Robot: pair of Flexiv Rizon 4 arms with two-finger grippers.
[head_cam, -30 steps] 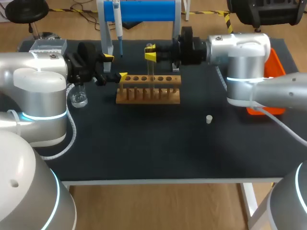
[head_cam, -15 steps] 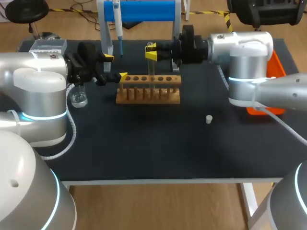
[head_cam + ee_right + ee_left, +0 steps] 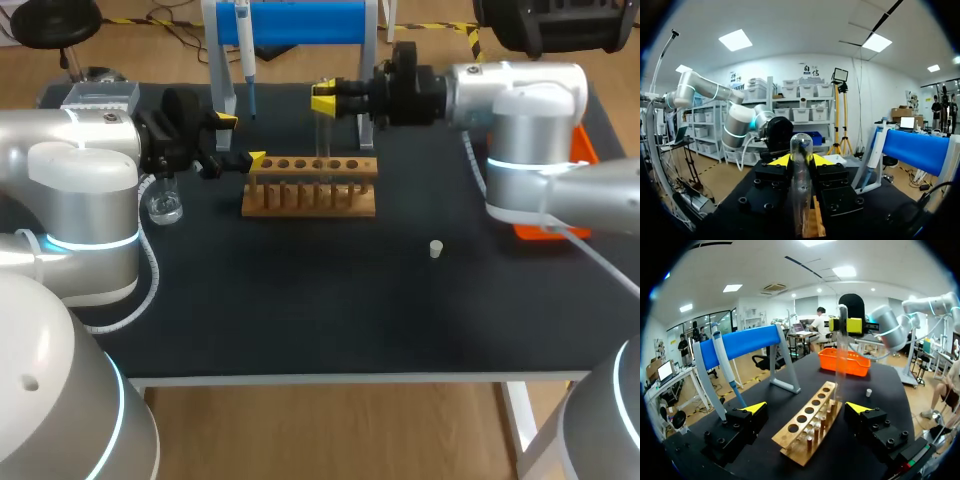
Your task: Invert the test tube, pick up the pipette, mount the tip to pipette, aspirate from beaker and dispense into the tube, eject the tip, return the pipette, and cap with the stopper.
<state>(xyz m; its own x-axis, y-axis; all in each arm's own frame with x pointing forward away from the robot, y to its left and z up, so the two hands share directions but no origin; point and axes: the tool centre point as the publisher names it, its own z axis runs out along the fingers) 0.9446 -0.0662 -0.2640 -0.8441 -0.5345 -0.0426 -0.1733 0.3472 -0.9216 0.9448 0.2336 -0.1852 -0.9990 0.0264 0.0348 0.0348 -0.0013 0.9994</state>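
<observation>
Right gripper (image 3: 322, 98), head view: clamped on test tube (image 3: 322, 140), upside down over wooden rack (image 3: 310, 195). Left gripper (image 3: 241, 139) spread wide at rack's left end.
Left wrist view: rack between own wide fingers, tube held upside down over rack's far end.
Right wrist view: tube pinched between both fingers.

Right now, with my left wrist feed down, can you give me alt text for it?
The right claw holds the tube upside down over the far end of the rack. The left claw is open, the rack just ahead of it. The pipette hangs on the blue stand beside the rack.
</observation>
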